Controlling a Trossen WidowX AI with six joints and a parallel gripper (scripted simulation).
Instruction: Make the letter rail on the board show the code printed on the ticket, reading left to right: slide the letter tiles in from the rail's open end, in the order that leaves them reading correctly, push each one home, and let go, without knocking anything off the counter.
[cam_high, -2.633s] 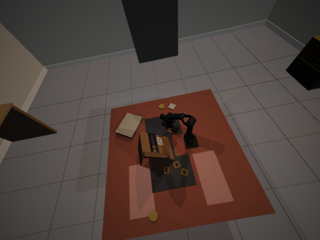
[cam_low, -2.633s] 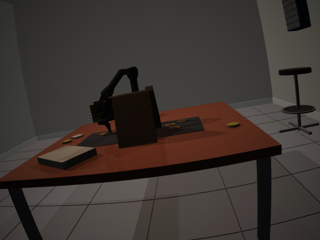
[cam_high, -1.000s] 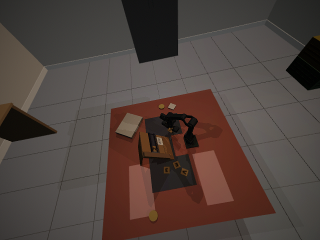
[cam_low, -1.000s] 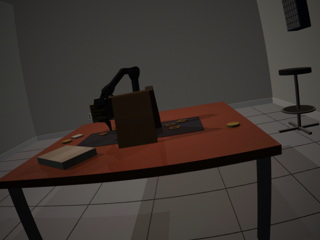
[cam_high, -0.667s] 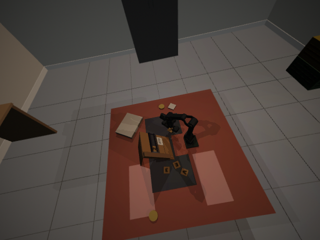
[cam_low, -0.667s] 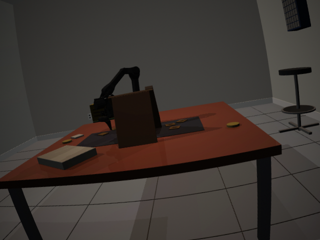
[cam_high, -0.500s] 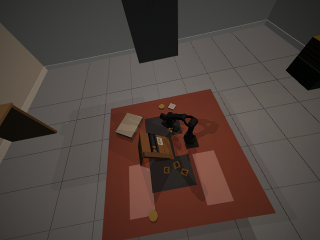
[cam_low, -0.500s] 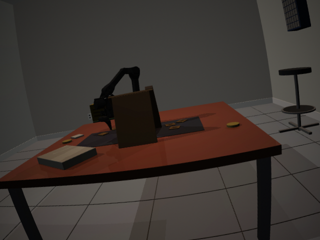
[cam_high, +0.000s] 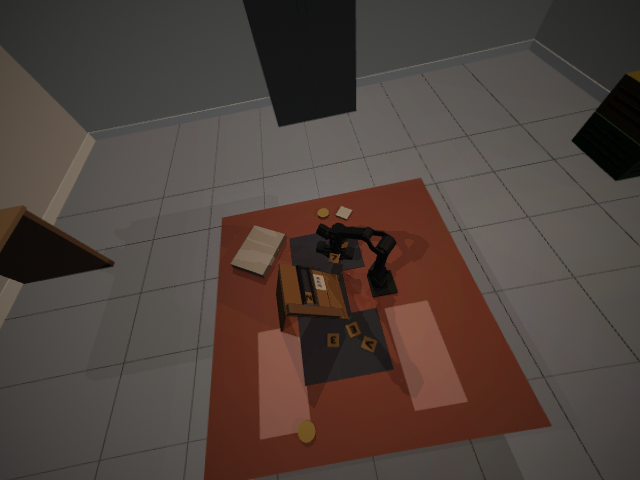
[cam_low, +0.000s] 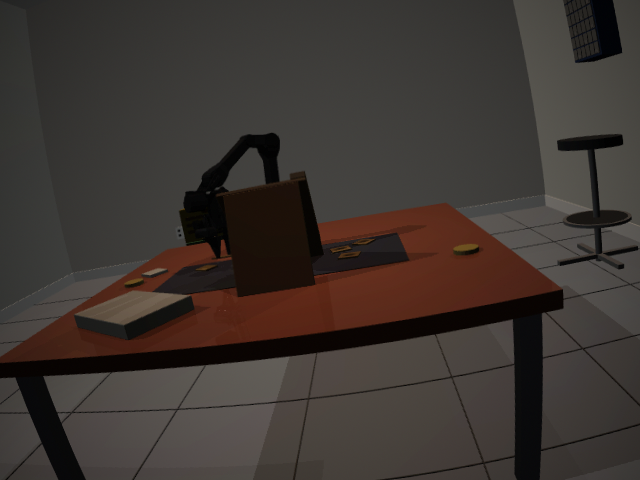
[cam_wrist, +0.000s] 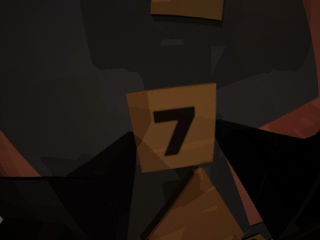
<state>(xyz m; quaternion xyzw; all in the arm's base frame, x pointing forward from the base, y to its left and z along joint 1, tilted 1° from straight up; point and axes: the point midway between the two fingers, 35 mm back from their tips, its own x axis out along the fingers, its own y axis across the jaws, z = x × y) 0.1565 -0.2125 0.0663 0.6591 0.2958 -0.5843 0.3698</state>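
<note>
My gripper (cam_high: 334, 254) (cam_low: 222, 253) is shut on the tile marked 7 (cam_high: 334, 257) (cam_wrist: 175, 130), face up between the fingertips over the far mat, beside the board. The wooden board (cam_high: 330, 295) (cam_low: 269, 240) has a dark rail (cam_high: 305, 279), with one tile (cam_high: 308, 297) in it near the raised end bar; its letter looks like N or Z. The ticket (cam_high: 319, 282) is too small to read. Another tile (cam_high: 344, 244) (cam_low: 206, 268) (cam_wrist: 187, 7) lies on the far mat. Three tiles, two like E or 3 (cam_high: 332, 339) (cam_high: 352, 329) and one like V (cam_high: 368, 344), lie on the near mat.
A pale block (cam_high: 259, 250) (cam_low: 134, 310) lies left of the board. A yellow disc (cam_high: 323, 212) (cam_low: 133, 283) and white square (cam_high: 343, 212) (cam_low: 155, 272) lie beyond the far mat. Another yellow disc (cam_high: 306, 431) (cam_low: 466, 249) lies near the opposite counter edge. The end bar (cam_high: 316, 310) stands up.
</note>
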